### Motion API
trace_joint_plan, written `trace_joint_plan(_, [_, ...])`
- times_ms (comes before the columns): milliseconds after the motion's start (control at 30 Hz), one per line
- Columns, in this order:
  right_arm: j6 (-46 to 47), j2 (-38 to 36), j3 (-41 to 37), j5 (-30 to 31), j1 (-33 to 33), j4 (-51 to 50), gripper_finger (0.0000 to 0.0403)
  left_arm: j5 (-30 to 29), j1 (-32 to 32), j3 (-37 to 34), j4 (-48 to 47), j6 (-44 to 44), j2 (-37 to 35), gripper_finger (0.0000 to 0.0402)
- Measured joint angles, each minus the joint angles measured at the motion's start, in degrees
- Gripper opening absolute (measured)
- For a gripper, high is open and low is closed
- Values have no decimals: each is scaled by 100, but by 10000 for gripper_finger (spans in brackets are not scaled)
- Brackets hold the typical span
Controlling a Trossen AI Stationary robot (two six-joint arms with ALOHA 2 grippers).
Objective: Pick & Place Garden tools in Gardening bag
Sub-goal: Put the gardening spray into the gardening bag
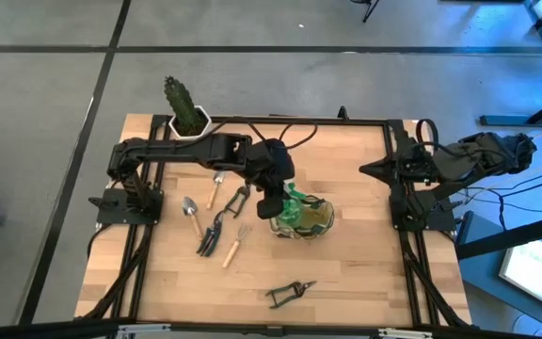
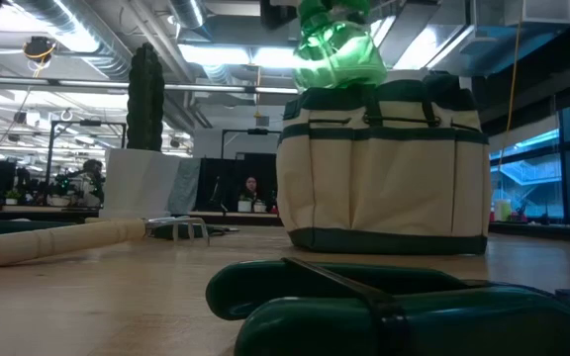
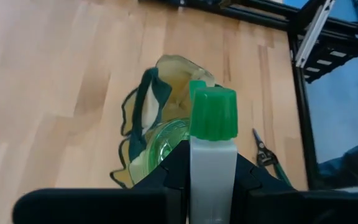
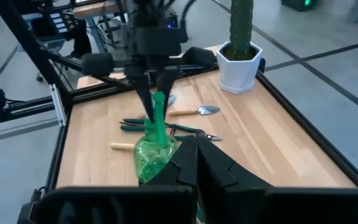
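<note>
My left gripper [image 1: 273, 207] is shut on the green spray bottle [image 1: 294, 213], held over the mouth of the olive-and-tan gardening bag [image 1: 313, 222] at the table's middle. In the low view the bottle [image 2: 339, 49] hangs at the bag's [image 2: 384, 168] top rim. A silver trowel [image 1: 191, 213], a wooden-handled fork [image 1: 234, 245] and dark tools [image 1: 213, 235] lie flat left of the bag. Green-handled pruning shears [image 1: 290, 294] lie near the front edge. My right gripper [image 1: 370, 169] is shut and waits at the right edge. My left gripper pinches the spray bottle's top end [image 3: 213, 162], below its green cap, between its two fingers [image 4: 148, 102]. The fingers come from above, pointing down. The bottle hangs upright below them, its clear green body [image 4: 153, 155] over the bag's mouth, clear of the table.
A green cactus in a white hexagonal pot [image 1: 188, 118] stands at the far left corner. A black frame [image 1: 398, 202] borders the table. Bare wood lies right of the bag and along the near edge around the shears [image 3: 265, 154].
</note>
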Motion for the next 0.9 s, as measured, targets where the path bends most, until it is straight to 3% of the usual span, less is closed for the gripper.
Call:
trace_joint_plan(367, [-28, 7, 0, -74, 0, 0, 0, -27, 147, -51, 38, 66, 4, 42])
trace_joint_plan(667, [-34, 7, 0, -71, 0, 0, 0, 288, 101, -51, -7, 253, 510, 42])
trace_joint_plan(900, [-34, 7, 0, -71, 0, 0, 0, -7, -32, -53, -81, 439, 651, 42])
